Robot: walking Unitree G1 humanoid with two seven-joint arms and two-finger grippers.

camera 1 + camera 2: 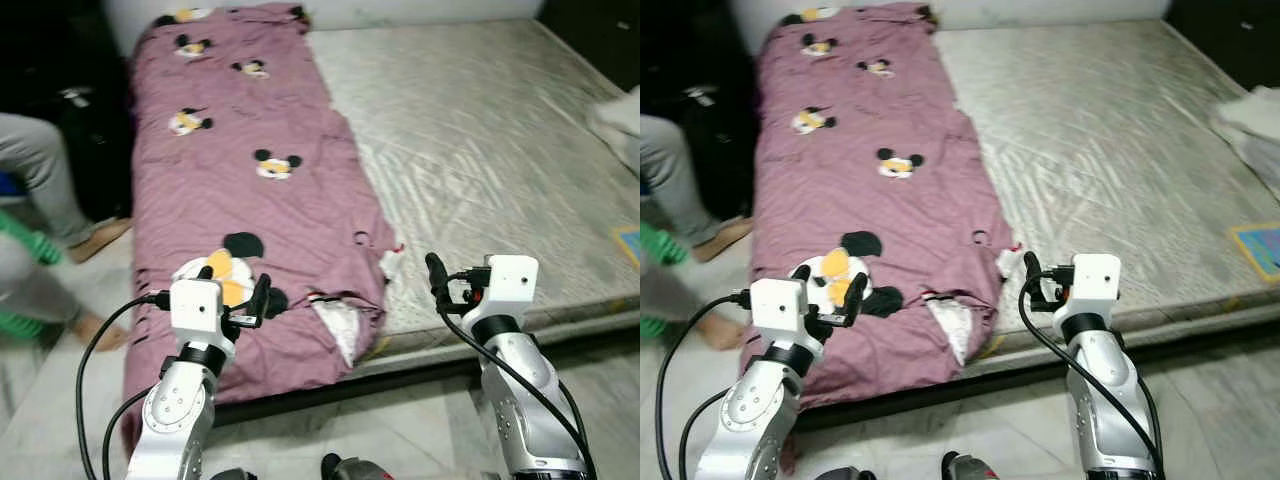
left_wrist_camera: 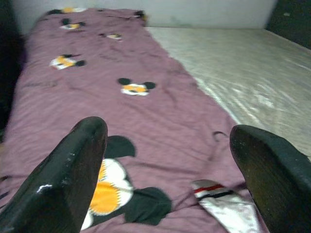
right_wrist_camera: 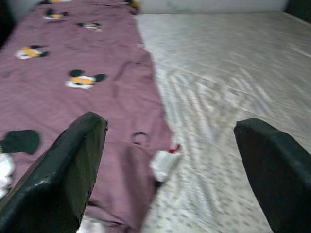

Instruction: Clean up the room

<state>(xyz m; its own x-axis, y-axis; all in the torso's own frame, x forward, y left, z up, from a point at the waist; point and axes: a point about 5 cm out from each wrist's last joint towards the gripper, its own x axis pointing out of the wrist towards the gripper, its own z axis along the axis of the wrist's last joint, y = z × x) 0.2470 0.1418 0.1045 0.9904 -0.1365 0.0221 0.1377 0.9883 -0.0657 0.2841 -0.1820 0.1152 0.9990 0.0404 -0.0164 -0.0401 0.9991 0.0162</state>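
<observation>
Both arms raised: left claw [image 1: 234,293] and right claw [image 3: 170,174], seemingly empty, gape over the bed [image 1: 250,200].

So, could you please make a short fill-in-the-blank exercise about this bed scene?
1. The purple blanket covers the robot's ____ side of the mattress.
2. The fingers of the left gripper are ____.
3. The right gripper holds ____.
4. The person is on the robot's ____.

Missing words: left; open; nothing; left
</observation>
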